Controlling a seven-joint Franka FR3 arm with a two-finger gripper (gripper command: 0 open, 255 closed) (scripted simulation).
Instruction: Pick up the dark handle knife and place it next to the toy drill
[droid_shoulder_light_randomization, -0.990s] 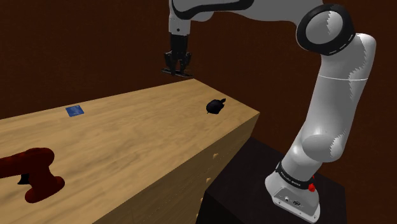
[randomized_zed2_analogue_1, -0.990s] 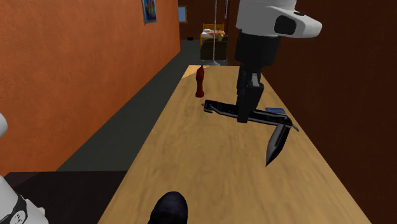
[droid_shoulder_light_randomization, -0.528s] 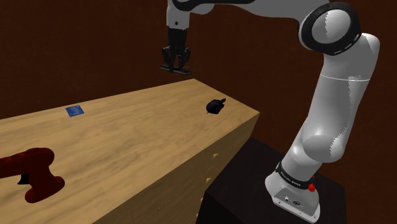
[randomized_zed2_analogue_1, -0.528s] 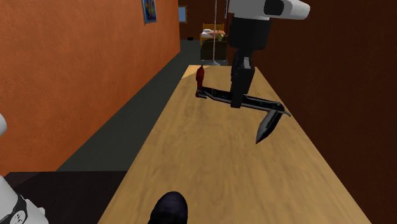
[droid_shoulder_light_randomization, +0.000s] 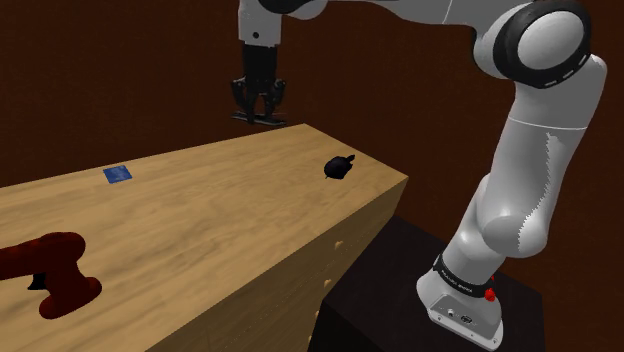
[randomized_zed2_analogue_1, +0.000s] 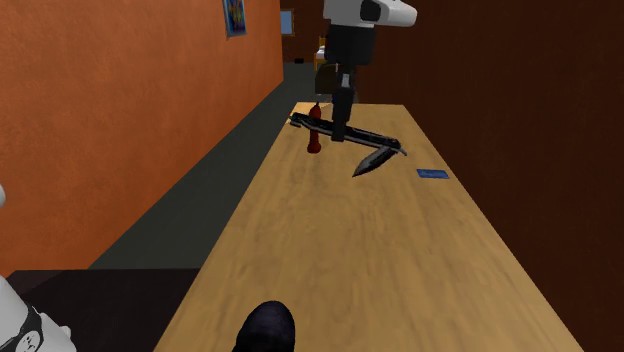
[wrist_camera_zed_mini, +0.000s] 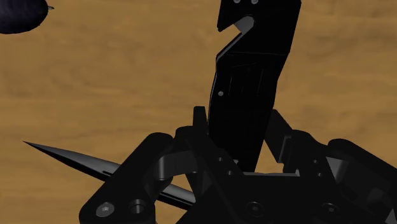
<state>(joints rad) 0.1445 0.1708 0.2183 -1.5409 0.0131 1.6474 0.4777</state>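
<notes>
gripper (droid_shoulder_light_randomization: 257, 112): clamped on dark-handled knife (wrist_camera_zed_mini: 251, 83) | held above wooden table (droid_shoulder_light_randomization: 220, 230) | toy drill (droid_shoulder_light_randomization: 50, 270): well apart

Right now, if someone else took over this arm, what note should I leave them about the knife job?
Gripper: shut on the dark handle knife, holding it in the air above the wooden table.
Red toy drill: lying on the table at the shoulder view's lower left, well apart from the knife.
Done: pick-up.
Left: carry the knife over to the drill, set it down beside it, release.
</notes>
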